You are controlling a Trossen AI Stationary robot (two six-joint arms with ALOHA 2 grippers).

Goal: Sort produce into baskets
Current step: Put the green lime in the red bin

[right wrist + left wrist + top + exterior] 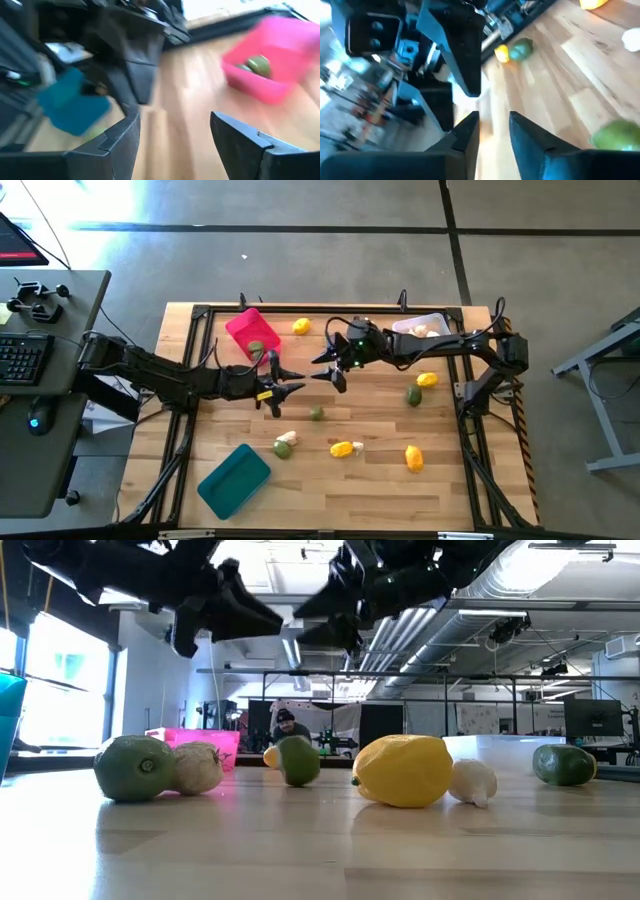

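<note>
One camera hangs above me and looks straight down on the whole table (330,480), my left arm on its left. A second sits at table-top height, close to the nearest fruit, facing level across the wood into the room. One rides each of my wrists, looking out past my own fingers, well above the boards. The pink basket (250,332) shows from above, low down (205,740) and from my right wrist (270,60).
</note>
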